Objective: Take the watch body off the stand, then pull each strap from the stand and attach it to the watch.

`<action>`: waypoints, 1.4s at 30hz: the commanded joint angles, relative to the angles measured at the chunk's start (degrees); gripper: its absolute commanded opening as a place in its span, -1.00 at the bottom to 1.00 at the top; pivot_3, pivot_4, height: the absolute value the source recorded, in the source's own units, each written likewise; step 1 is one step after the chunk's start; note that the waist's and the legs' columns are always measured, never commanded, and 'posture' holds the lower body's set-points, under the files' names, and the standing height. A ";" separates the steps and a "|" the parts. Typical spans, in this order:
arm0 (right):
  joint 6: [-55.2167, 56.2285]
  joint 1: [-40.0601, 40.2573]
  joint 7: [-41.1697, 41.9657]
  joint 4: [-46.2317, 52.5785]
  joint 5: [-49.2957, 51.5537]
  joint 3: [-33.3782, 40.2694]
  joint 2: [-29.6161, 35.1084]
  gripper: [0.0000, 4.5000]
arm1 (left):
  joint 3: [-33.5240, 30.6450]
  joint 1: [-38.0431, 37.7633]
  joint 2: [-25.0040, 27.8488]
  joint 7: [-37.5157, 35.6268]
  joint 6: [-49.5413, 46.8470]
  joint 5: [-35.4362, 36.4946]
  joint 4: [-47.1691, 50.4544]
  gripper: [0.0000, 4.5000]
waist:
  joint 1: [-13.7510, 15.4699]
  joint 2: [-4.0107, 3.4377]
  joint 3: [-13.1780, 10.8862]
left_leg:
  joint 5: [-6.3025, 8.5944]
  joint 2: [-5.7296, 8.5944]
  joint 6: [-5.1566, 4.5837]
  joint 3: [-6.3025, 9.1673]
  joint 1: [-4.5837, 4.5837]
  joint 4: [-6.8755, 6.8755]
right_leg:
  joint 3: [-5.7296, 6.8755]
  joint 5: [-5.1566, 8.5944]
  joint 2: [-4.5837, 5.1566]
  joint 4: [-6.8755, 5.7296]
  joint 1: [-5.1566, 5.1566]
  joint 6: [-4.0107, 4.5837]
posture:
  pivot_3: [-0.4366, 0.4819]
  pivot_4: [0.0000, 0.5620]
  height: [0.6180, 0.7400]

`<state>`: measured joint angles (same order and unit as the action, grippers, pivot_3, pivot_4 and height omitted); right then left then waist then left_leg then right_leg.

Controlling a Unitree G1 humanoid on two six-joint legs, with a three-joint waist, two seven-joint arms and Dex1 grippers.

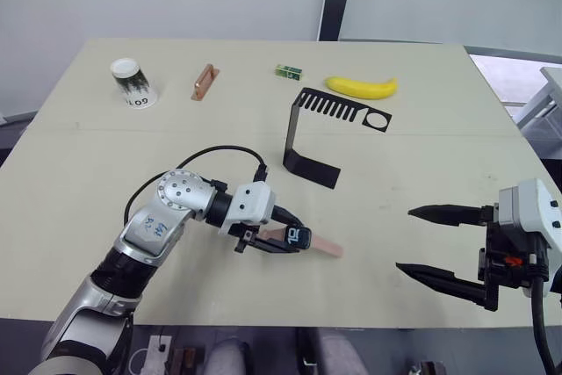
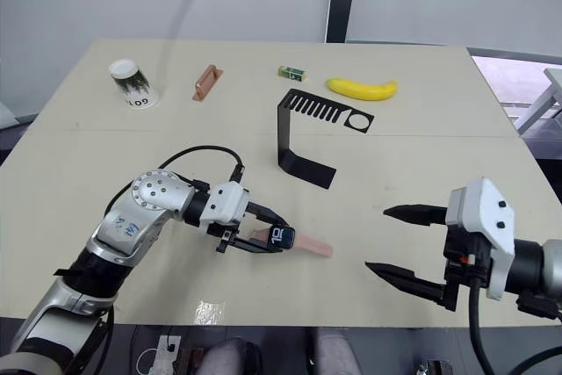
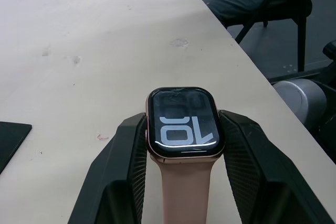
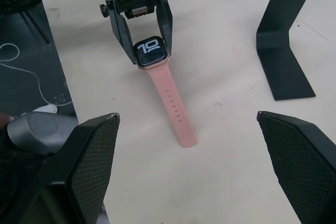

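1. Left gripper [image 1: 283,236] sits low over the table [image 1: 88,155] near its front edge. Its fingers [image 3: 122,171] are clamped on either side of the watch body [image 3: 182,121].
2. The watch body faces screen up, with white digits lit on the dark display. It is held clear of the tabletop.
3. One strap [image 4: 170,103] is attached to the watch body and slopes down through the air away from the left gripper, toward the robot's right. Its free end hangs free.
4. The left wrist view shows a pinkish band leaving the other end of the case between the fingers; whether this is the second strap fully seated can't be told.
5. Right gripper [image 2: 406,243] hovers off the table's front right, fingers [image 4: 81,166] spread wide, holding nothing. It is well apart from the watch.
6. The stand [image 1: 320,125] is upright mid-table, behind the watch, its slotted top plate bare.
7. Back row, untouched: paper cup [image 1: 132,83] standing at far left, copper-brown block [image 1: 205,82], small green box [image 1: 288,71], banana [image 1: 362,87] just behind the stand's top plate.
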<state>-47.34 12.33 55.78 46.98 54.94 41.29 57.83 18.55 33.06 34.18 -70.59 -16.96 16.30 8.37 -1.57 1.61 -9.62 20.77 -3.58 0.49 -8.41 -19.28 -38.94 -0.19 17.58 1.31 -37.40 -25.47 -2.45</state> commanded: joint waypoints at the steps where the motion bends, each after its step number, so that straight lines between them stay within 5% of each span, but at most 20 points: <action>1: 1.49 0.37 0.55 0.97 0.07 0.61 0.67 0.98 | -0.49 0.03 -0.28 1.50 -2.63 0.27 3.01 -0.29 | 0.03 0.00 0.00 | 0.00 0.00 0.00 0.00 0.00 0.00 | 0.00 0.00 0.00 0.00 0.00 0.00 | -0.05 -0.47 1.00; 21: 7.94 3.26 0.23 1.51 -6.77 -8.55 -0.47 0.98 | 8.16 -2.23 -4.59 9.51 -7.73 -11.28 -1.20 -0.29 | 0.09 0.00 0.00 | 0.01 0.00 -0.02 -0.01 0.02 -0.03 | -0.02 0.00 -0.01 -0.01 0.02 0.00 | -0.05 -0.47 1.00; 26: 9.22 4.18 0.93 -0.03 -8.41 -9.03 -0.92 1.00 | 3.82 -2.19 -3.36 7.16 -14.25 -5.83 0.49 0.76 | 0.05 0.01 0.00 | 0.01 0.00 -0.01 -0.01 0.03 -0.03 | -0.03 0.00 -0.01 -0.02 0.02 0.00 | -0.05 -0.47 1.00; 27: 9.28 4.63 1.39 -0.44 -8.41 -8.43 -0.89 1.00 | 1.46 -2.27 -2.37 6.14 -15.30 -3.58 1.35 0.97 | 0.01 0.01 0.00 | 0.01 0.00 -0.01 -0.01 0.02 -0.04 | -0.02 0.00 -0.01 -0.02 0.02 0.00 | -0.05 -0.47 1.00; 33: 9.27 8.36 7.34 -5.27 -7.65 0.04 -0.20 1.00 | -14.70 -4.19 12.66 -8.17 -16.95 10.46 2.65 0.97 | -0.20 0.00 -0.01 | 0.00 -0.06 0.01 -0.04 0.09 -0.03 | 0.01 0.03 -0.02 -0.10 0.00 0.06 | -0.05 -0.47 1.00; 36: 8.22 10.52 11.52 -7.98 -6.79 5.74 0.36 1.00 | -20.82 -6.11 22.14 -13.79 -14.98 11.20 -2.72 0.97 | 0.02 0.01 -0.01 | 0.00 -0.04 0.01 -0.03 0.09 -0.04 | 0.03 0.04 0.00 -0.07 0.01 0.06 | -0.05 -0.47 1.00; 42: 10.71 11.60 15.86 -13.72 -10.47 9.45 0.99 1.00 | -25.67 -8.18 28.75 -15.36 -7.80 8.86 -12.41 0.97 | 0.13 0.05 -0.03 | 0.05 0.01 -0.09 -0.04 0.07 -0.04 | 0.07 0.03 0.03 0.01 0.04 0.04 | -0.05 -0.47 1.00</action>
<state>-38.11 23.96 70.01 34.46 45.32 48.47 58.20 -4.88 25.20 61.96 -84.77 -26.81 25.30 -3.71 -1.44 1.66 -9.65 20.85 -3.58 0.39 -8.46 -19.21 -38.97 -0.12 17.61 1.33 -37.36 -25.43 -2.40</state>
